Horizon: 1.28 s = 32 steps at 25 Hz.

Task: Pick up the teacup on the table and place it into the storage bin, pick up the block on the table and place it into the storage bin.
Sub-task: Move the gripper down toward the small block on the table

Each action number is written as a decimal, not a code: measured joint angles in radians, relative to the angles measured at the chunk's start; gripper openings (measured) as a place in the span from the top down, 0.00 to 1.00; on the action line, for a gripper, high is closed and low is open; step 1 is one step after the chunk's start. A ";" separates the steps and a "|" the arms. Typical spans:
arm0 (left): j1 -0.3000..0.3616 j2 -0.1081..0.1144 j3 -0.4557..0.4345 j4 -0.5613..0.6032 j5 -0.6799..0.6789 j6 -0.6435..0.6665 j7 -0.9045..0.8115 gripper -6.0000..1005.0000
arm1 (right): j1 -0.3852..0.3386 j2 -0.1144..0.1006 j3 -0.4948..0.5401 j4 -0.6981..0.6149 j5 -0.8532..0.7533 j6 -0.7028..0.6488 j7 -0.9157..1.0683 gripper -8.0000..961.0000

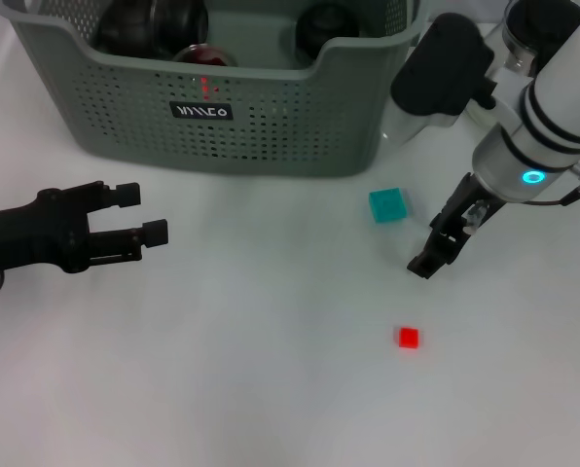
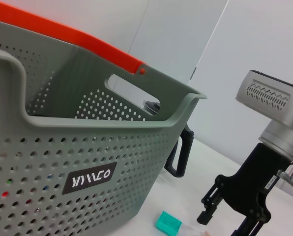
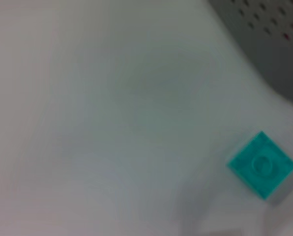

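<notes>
My right gripper (image 1: pixel 436 251) hovers beside the teal block (image 1: pixel 388 205), fingers open.
Block lies flat, hollow side up; storage bin (image 1: pixel 271 117) holds dark rounded items.

— Left arm status?
— The left arm extends in low from the robot's left side, roughly level. Its left pincer (image 1: pixel 142 214) has two black fingers (image 1: pixel 126 194) held apart, with a visible gap between them and nothing in it.
— Right arm?
— The right arm descends steeply from the upper right, a lit ring on the wrist. The right pincer (image 1: pixel 428 261) points down and toward the left; its fingers are open.
</notes>
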 joint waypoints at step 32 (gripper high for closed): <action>0.005 0.000 -0.006 -0.010 0.000 0.000 0.000 0.14 | 0.010 -0.004 -0.019 0.054 0.043 0.020 -0.023 0.37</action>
